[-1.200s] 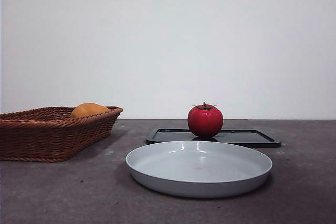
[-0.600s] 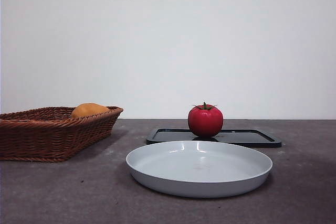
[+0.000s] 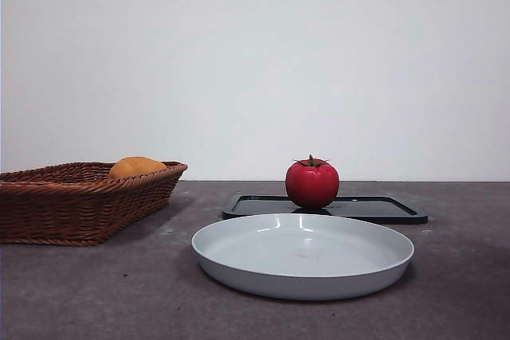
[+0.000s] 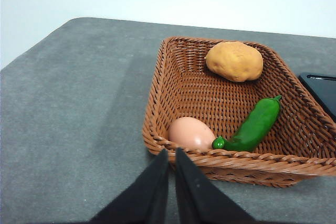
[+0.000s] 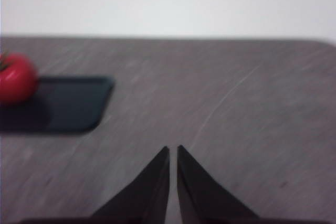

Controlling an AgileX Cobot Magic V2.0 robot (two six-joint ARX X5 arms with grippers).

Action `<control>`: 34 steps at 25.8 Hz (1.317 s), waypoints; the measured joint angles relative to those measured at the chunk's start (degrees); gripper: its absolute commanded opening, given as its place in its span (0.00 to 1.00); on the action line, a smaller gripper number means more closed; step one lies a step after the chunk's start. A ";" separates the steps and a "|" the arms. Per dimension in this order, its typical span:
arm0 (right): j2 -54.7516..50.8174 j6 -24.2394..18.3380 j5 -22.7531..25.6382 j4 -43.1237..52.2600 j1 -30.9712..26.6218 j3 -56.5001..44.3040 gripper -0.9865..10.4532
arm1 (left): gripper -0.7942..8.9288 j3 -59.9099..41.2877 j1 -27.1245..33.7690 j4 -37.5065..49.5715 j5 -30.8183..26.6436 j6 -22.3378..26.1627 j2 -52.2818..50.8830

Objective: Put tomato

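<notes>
Sitting upright on black tray [image 3: 374, 209], at twelve o'clock from grey plate [image 3: 303, 254]: tomato [image 3: 311, 183]. Hovering nearly closed, gripping nothing: left gripper [image 4: 171, 157] by basket [image 4: 178, 85]; right gripper [image 5: 173, 153] above bare table [image 5: 236, 103].

Left gripper [image 4: 170, 153]: two matte black jaws, flat and wedge-shaped, wide at base, narrow toward tips. Surfaces plain, no markings, screws or cables visible.

Right gripper [image 5: 173, 150]: same two black jaws, same tapered triangular shape, edges soft because picture is blurred. No cables or labels visible.

Front view: no robot part visible.
</notes>
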 measured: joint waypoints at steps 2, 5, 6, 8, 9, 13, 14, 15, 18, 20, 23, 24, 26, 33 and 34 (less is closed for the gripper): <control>0.13 0.11 -0.11 -1.18 0.09 0.04 0.10 | 0.10 0.00 0.00 0.00 0.00 0.02 0.00; 0.07 -0.15 -0.09 -1.22 0.07 0.04 0.10 | 0.10 0.00 0.00 0.00 0.00 0.02 0.00; 0.07 -0.15 -0.11 -1.22 0.07 0.04 0.10 | 0.10 0.00 0.00 0.00 0.00 0.00 0.00; 0.07 -0.11 -0.20 -1.20 0.07 0.04 0.10 | 0.10 0.00 0.00 0.00 0.00 0.00 0.00; 0.07 -0.11 -0.24 -1.20 0.07 0.04 0.10 | 0.10 0.00 0.00 0.00 0.00 0.02 0.00; 0.07 -0.11 -0.11 -1.20 0.09 0.04 0.10 | 0.10 0.00 0.00 0.00 0.00 0.02 0.00; 0.07 -0.11 -0.11 -1.16 0.13 0.04 0.10 | 0.10 0.00 0.00 0.00 0.00 0.00 0.00; 0.07 -0.11 -0.11 -1.11 0.17 0.04 0.10 | 0.10 0.00 0.00 0.00 0.00 0.02 0.00; 0.07 -0.11 -0.11 -0.94 0.17 0.02 0.10 | 0.10 0.00 0.00 0.00 0.00 0.02 0.00; 0.07 -0.11 -0.11 -0.92 0.17 0.00 0.10 | 0.10 0.00 0.00 0.00 0.00 0.00 0.00; 0.07 -0.11 -0.11 -0.92 0.17 0.00 0.10 | 0.10 0.00 0.00 0.00 0.00 0.00 0.00; 0.07 -0.11 -0.11 -0.92 0.17 0.00 0.10 | 0.10 0.00 0.00 0.00 0.00 0.02 0.00; 0.07 -0.11 -0.11 -0.92 0.17 0.00 0.10 | 0.10 0.00 0.00 0.00 0.00 0.02 0.00; 0.07 -0.11 -0.11 -0.92 0.17 0.00 0.10 | 0.10 0.00 0.00 0.00 0.00 0.00 0.00; 0.07 -0.11 -0.11 -0.90 0.17 0.00 0.10 | 0.10 0.00 0.00 0.00 0.00 0.00 0.00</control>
